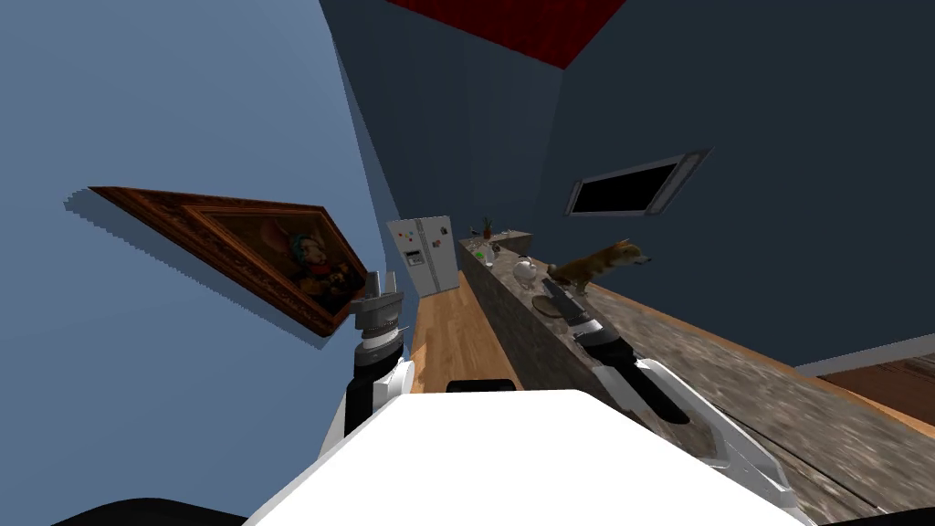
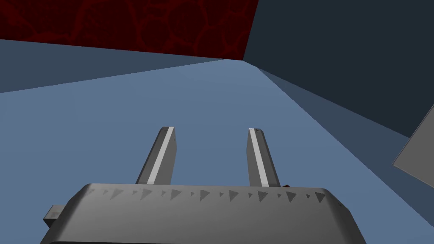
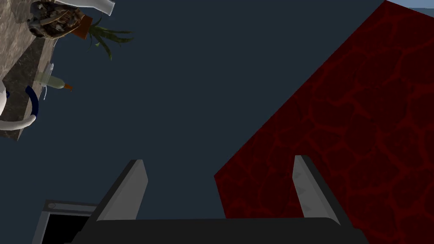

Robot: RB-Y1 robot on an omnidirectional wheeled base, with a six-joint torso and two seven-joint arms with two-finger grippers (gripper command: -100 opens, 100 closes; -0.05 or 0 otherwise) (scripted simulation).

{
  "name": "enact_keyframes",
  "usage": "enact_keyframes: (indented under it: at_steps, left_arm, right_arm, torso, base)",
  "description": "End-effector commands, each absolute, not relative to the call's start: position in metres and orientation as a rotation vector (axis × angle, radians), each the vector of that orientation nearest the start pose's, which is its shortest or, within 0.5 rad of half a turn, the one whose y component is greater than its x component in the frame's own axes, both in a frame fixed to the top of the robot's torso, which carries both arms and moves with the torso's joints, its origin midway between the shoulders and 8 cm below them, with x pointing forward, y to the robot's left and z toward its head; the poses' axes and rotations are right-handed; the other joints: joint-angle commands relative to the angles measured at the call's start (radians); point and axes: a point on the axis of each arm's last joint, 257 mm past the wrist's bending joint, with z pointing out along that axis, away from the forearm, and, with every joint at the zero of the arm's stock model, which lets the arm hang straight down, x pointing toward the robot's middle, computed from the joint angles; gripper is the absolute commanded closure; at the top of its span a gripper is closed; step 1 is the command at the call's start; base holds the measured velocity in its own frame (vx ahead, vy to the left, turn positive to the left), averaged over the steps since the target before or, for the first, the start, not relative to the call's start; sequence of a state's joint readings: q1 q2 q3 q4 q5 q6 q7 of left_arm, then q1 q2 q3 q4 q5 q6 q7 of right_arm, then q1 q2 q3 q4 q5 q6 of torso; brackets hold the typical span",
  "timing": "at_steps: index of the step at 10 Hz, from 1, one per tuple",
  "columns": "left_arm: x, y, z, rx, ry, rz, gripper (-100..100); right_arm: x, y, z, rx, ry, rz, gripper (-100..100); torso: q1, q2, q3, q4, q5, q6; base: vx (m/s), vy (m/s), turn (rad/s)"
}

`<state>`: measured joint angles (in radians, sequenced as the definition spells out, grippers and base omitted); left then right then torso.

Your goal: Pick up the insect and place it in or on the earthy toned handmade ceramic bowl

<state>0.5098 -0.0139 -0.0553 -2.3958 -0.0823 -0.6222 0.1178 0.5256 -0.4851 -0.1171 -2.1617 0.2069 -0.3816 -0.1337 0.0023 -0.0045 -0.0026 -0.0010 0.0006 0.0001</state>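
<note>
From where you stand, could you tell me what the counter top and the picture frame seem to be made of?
Counter top: mottled grey-brown, looks like stone, matt. Picture frame: reddish-brown with carved ridges, probably varnished wood.

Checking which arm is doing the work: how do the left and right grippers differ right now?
The left gripper is raised beside the framed picture on the wall, while the right gripper reaches out over the mottled counter, near the dog figure. The left gripper's fingers stand closer together than the right gripper's. Both are open and hold nothing.
</note>
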Motion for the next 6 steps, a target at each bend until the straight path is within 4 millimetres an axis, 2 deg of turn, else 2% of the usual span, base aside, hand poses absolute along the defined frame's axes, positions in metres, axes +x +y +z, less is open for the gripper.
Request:
enact_keyframes:
  at_steps: [1,6]
  left_arm:
    - [0.297,0.245,0.09,-0.472,0.467,-1.46,0]
    - [0.297,0.245,0.09,-0.472,0.467,-1.46,0]
  right_arm:
    - [0.374,-0.296,-0.064,0.389,1.246,1.007,-100]
    - [0.361,-0.338,-0.116,0.316,1.479,0.798,-100]
  torso:
    - [0.0,0.0,0.0,0.0,0.0,0.0]
    - [-0.002,0.0,0.0,0.0,0.0,0.0]
  base:
    - [0.052,0.032,0.046]
    - [0.061,0.022,0.182]
